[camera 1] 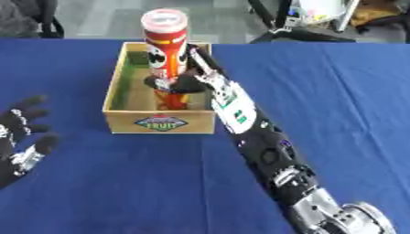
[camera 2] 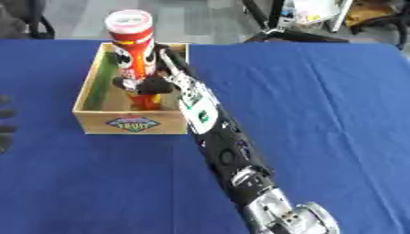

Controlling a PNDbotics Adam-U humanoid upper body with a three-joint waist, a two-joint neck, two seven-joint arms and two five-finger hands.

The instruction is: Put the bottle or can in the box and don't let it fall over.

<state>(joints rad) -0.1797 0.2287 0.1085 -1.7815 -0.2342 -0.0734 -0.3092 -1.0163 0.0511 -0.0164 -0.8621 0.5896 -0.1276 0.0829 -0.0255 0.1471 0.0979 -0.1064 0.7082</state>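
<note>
A tall red chip can with a white lid stands upright inside the wooden box, its base down in the box near the middle. My right hand reaches in from the lower right and is shut on the can's lower half, fingers and thumb curled around it. My left hand rests open at the left edge, fingers pointing right, away from the box.
The box has a fruit label on its front wall and sits on a blue tablecloth. Beyond the table's far edge stand chair legs and a dark base on a grey floor.
</note>
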